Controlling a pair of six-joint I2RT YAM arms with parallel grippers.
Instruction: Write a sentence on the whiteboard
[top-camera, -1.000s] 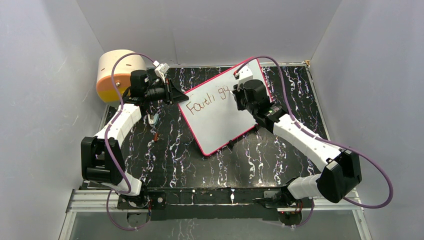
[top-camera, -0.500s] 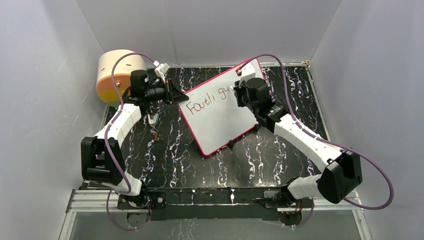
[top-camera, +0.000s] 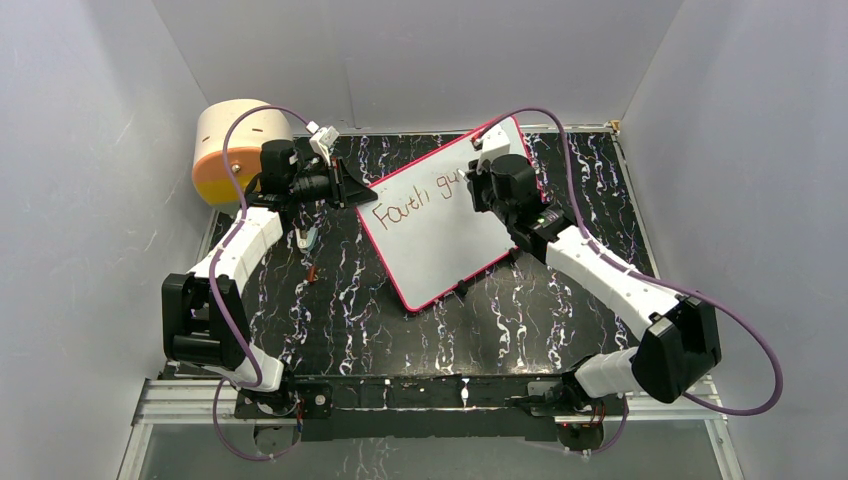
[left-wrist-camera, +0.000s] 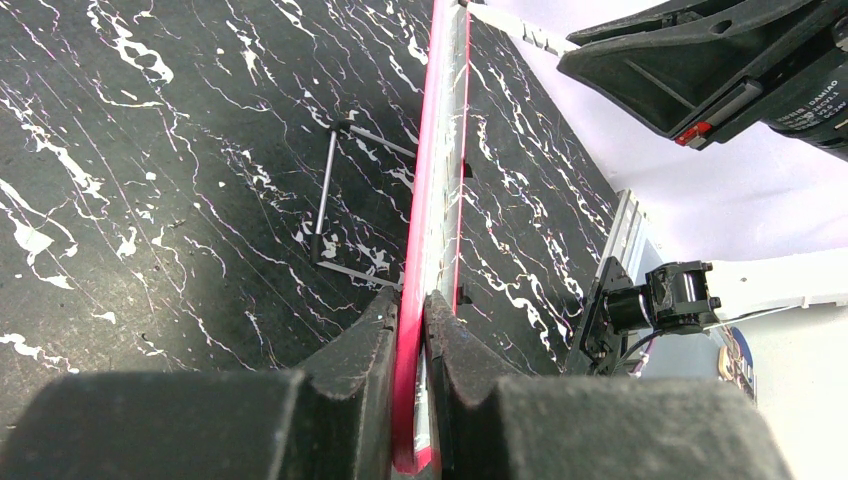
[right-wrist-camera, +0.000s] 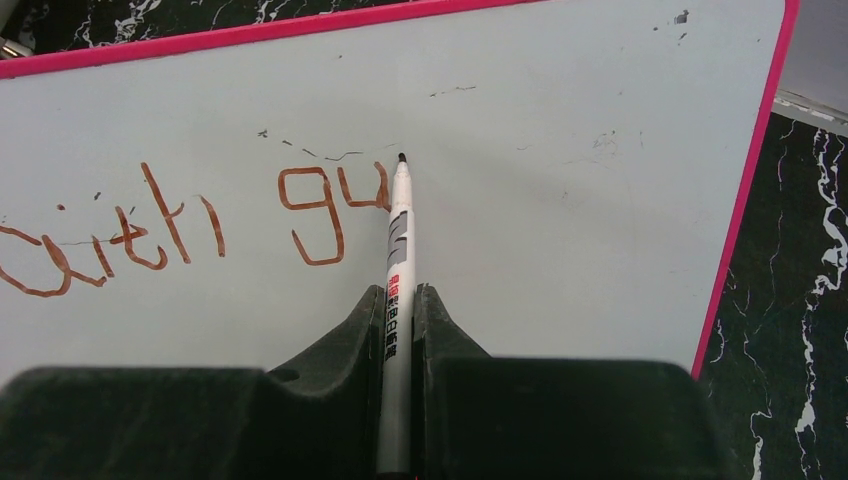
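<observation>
- In the last second the right tool (right-wrist-camera: 400, 300), clamped tight on the marker (right-wrist-camera: 399, 230), shifted slightly up the board, its tip just past "gu".
- The sentence (right-wrist-camera: 180, 225) read "Faith gu", so most words remained.
- The left tool (left-wrist-camera: 412, 305) stayed pinched on the pink edge of the whiteboard (top-camera: 430, 250), which stood propped mid-surface (top-camera: 340, 330).

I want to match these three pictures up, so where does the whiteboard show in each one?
Top external: the whiteboard sits angled at the centre, between the two arms.
Left wrist: the whiteboard is seen edge-on, running up the middle from the left gripper clamping it.
Right wrist: the whiteboard fills most of the picture, behind the marker.
Shared landmark: its pink-red frame.
</observation>
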